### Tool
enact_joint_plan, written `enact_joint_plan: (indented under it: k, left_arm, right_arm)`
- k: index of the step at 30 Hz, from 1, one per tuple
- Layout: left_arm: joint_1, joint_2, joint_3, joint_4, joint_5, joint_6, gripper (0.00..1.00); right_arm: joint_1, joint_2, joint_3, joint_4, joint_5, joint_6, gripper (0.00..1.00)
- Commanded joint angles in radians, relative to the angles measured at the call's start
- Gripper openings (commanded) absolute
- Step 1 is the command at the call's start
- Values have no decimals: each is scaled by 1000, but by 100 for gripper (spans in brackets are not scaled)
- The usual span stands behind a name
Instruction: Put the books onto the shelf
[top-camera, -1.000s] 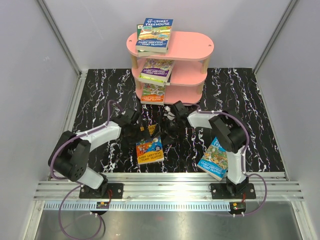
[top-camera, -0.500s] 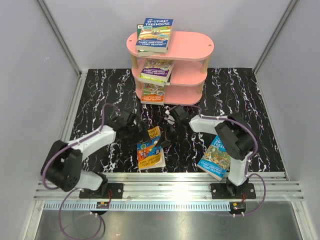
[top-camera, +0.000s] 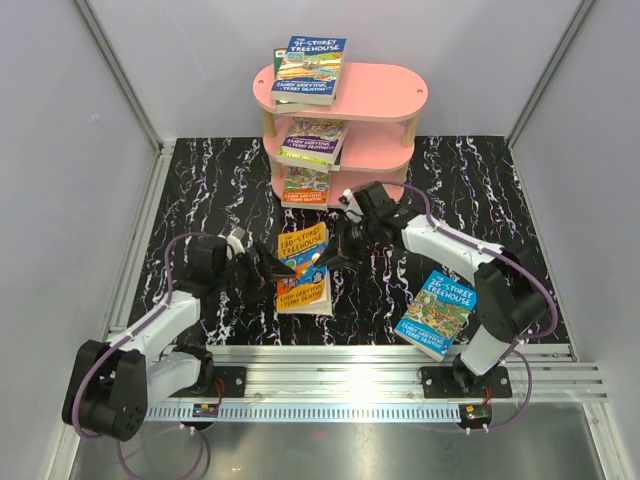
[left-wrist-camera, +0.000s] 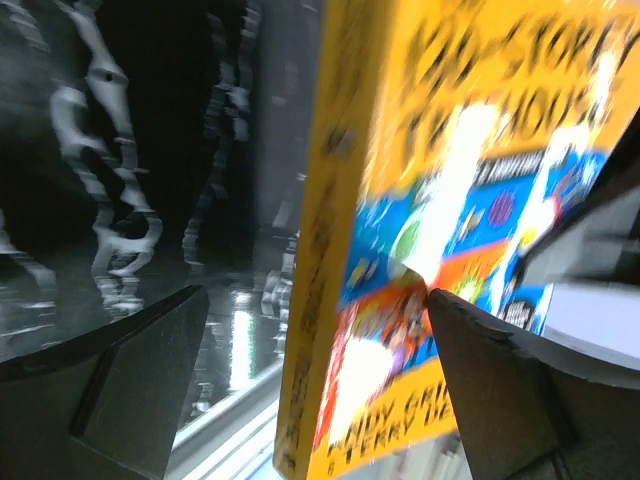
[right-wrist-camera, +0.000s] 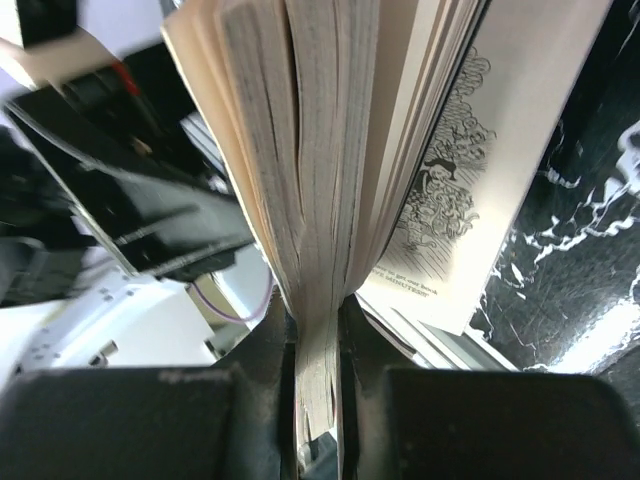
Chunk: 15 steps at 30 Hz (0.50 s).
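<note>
Marbled tabletop (top-camera: 200, 190); grey walls (top-camera: 60, 150); pink shelf (top-camera: 385, 92)

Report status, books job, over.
Right fingers shut on pages of yellow book. Left fingers open astride its spine. Several books on shelf; blue book on table. Shelf's right half free.

The overhead view looks down on everything from afar; both wrist views crowd the same yellow book (top-camera: 300, 285).

Note for your log: black desk (top-camera: 200, 190) veined with white; pale grey walls (top-camera: 60, 150) on three sides; ribbed aluminium rail (top-camera: 340, 375) along its near edge; steel sheet (top-camera: 350, 440) beyond.
</note>
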Motion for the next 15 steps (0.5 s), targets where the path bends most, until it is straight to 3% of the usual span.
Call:
enact_joint_plan:
  k: [1, 5, 11, 12, 15]
  left_arm:
    - [3, -21, -29, 303, 165, -133, 99]
    - [2, -41, -97, 490, 215, -256, 99]
    - [-2, -56, -100, 555, 225, -294, 95]
    - [-3, -49, -102, 572, 231, -316, 91]
    - [-8, -13, -98, 641, 236, -348, 38]
  right_arm:
    - [-35, -61, 96, -7, -19, 30, 0]
    - [-47, -75, 151, -23, 4, 41, 0]
    - [-49, -88, 122, 35, 4, 91, 0]
    - [-51, -91, 115, 41, 10, 99, 0]
    - [-51, -98, 99, 61, 24, 116, 0]
